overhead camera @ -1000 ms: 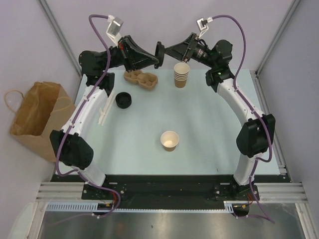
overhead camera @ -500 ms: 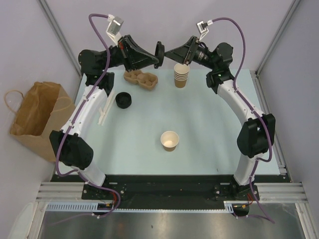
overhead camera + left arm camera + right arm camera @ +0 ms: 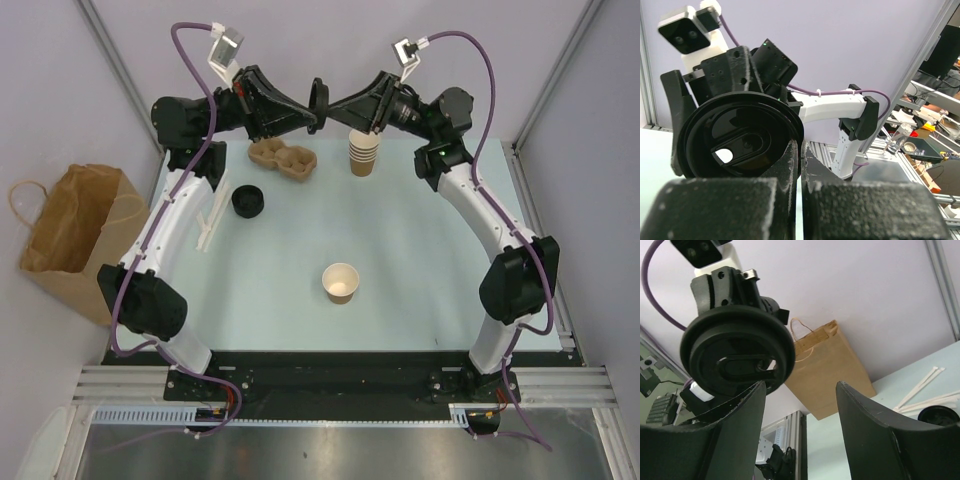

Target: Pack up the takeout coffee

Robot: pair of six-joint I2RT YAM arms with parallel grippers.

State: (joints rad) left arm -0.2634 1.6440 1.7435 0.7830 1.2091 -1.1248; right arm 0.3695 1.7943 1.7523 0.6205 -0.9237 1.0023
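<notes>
No lidded cup shows in any view. A lidless tan paper cup (image 3: 341,282) stands open at the table's middle. My left gripper (image 3: 311,114) is raised at the back and shut on the rim of a black lid (image 3: 319,98), held on edge. In the left wrist view the lid (image 3: 740,135) fills the left side above my closed left gripper (image 3: 801,146). My right gripper (image 3: 337,107) is open and faces the lid from the right, very close to it. In the right wrist view the lid (image 3: 737,352) sits by the left finger of the right gripper (image 3: 800,395), outside the gap.
A stack of lidless tan cups (image 3: 364,152) and a moulded cup carrier (image 3: 282,158) stand at the back. A second black lid (image 3: 248,202) and white stirrers (image 3: 212,215) lie at the left. A brown paper bag (image 3: 70,235) stands off the table's left edge.
Both grippers have risen slightly at the back. The right gripper has closed in on the lid held by the left. The left's grip on the lid is unchanged.
</notes>
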